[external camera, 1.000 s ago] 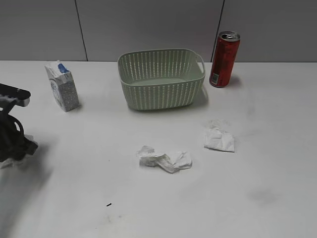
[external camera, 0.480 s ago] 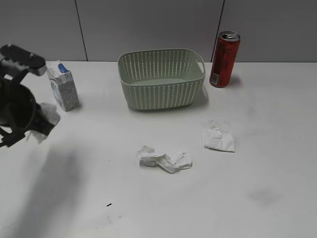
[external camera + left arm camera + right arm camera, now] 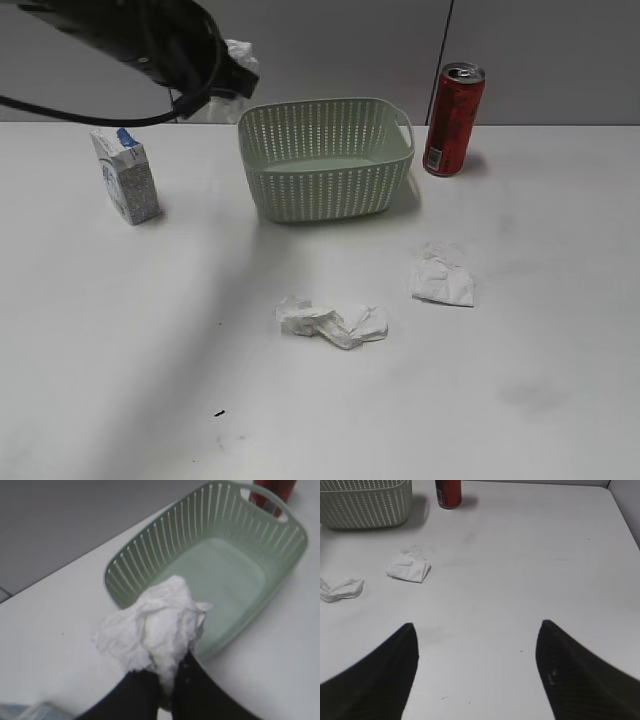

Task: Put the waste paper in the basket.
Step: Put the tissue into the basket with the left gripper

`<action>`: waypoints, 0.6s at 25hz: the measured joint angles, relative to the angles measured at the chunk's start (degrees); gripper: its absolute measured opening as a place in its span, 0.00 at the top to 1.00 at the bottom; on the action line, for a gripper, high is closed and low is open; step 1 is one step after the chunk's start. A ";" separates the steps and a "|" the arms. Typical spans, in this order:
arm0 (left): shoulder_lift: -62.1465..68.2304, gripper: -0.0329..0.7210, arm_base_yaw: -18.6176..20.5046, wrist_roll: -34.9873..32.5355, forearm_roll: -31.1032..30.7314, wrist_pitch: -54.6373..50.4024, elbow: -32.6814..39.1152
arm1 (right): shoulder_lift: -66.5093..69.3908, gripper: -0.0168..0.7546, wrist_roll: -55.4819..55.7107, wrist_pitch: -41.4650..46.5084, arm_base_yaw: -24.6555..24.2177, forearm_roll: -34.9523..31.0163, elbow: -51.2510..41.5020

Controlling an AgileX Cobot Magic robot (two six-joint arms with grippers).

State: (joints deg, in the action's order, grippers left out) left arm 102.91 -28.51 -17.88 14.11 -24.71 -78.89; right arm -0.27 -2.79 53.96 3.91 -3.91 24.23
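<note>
My left gripper is shut on a crumpled white wad of waste paper and holds it in the air at the left rim of the pale green basket. In the left wrist view the held wad hangs over the basket's near corner, with the gripper below it. Two more wads lie on the table: one in the middle and one to its right. They also show in the right wrist view, the middle one and the right one. My right gripper is open and empty.
A red drink can stands right of the basket; it also shows in the right wrist view. A white-and-blue carton stands upright at the left. A grey wall runs behind the white table.
My left arm has risen from the table's left edge and swung up and right, carrying the wad to the basket's left rim. The two wads on the table have not moved.
</note>
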 joint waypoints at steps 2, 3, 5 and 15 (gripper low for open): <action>4.96 0.95 -0.11 0.00 1.68 0.27 -5.59 | 0.00 0.26 0.00 0.00 0.00 0.00 0.00; 7.11 0.95 -0.32 0.00 2.08 0.64 -7.98 | 0.00 0.26 0.00 0.00 0.00 0.00 0.00; 11.78 0.95 -0.80 0.00 2.50 2.00 -11.66 | 0.00 0.26 0.00 0.00 0.00 0.00 0.00; 21.96 0.39 -2.67 0.00 2.81 5.38 -16.80 | 0.00 0.26 0.00 0.00 0.00 0.00 0.00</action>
State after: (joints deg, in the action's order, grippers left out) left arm 124.88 -31.18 -17.88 16.92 -19.33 -95.70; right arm -0.27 -2.79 53.96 3.91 -3.91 24.23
